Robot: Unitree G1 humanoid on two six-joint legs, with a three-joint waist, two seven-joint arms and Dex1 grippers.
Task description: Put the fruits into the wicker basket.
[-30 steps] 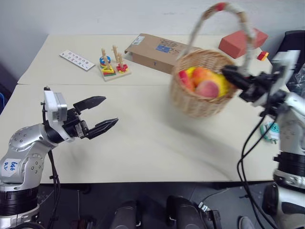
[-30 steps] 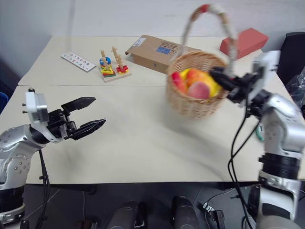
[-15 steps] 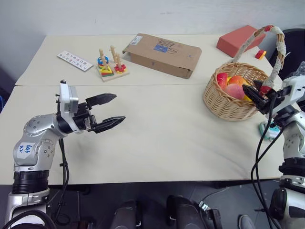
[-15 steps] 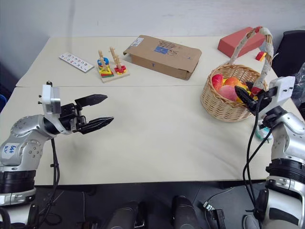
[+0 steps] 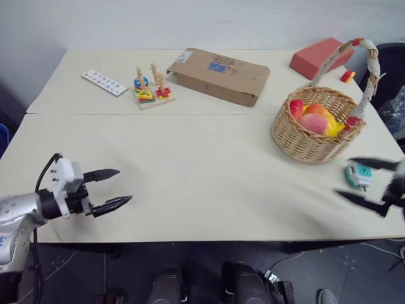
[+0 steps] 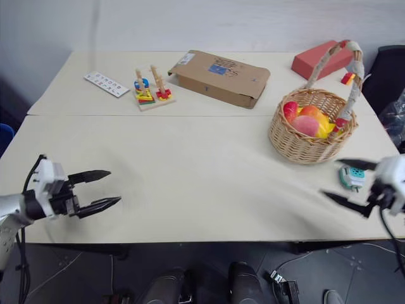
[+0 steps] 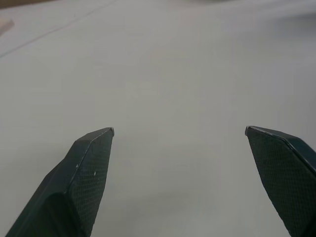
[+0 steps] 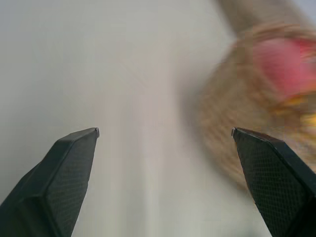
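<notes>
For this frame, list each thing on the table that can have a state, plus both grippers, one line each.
wicker basket: upright on the table, handle up, released.
fruits: inside the basket.
cardboard box: closed, lying flat.
wooden peg stacker: upright, pieces on its pegs.
white and teal gadget: on the table beside the basket.
left gripper: open, empty.
right gripper: open, empty, apart from the basket.

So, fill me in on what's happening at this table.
The fruits lie in the wicker basket, which stands on the table near its right side. Neither gripper holds anything: the left gripper hangs open near the front left edge, the right gripper open at the front right, beside a small white and teal gadget.
</notes>
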